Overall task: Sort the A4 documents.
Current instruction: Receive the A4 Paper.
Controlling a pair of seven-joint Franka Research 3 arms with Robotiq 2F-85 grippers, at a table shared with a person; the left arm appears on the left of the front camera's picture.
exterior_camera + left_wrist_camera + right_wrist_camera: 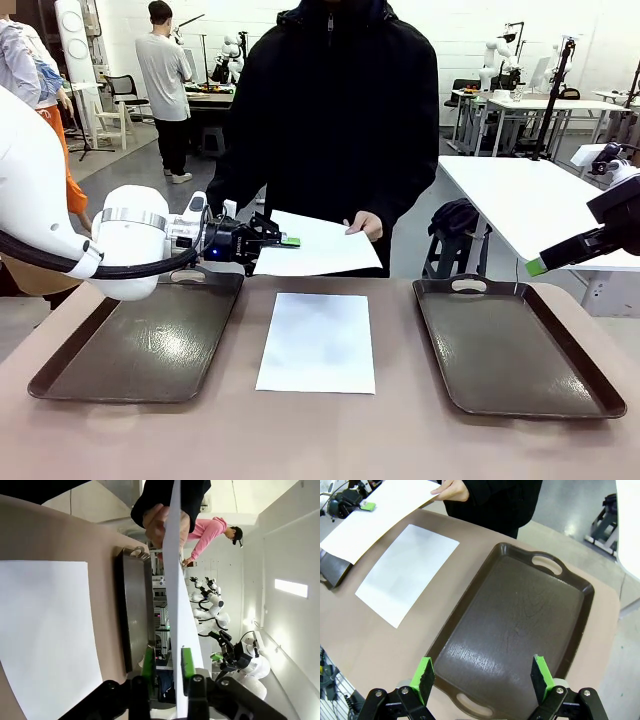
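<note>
A person across the table holds one white A4 document [322, 246] level above the far table edge, a hand [368, 226] gripping its right corner. My left gripper [286, 243] is shut on that sheet's left edge; in the left wrist view the sheet [172, 580] runs edge-on between the green pads [186, 662]. A second A4 document [318, 342] lies flat on the table's middle, between two dark trays. My right gripper [482, 677] hangs open above the right tray [520, 620], holding nothing.
The left tray [150, 345] sits under my left arm, and the right tray [510, 345] sits at the right; neither holds anything. The person stands close against the far edge. A white table [540, 205] stands behind at the right.
</note>
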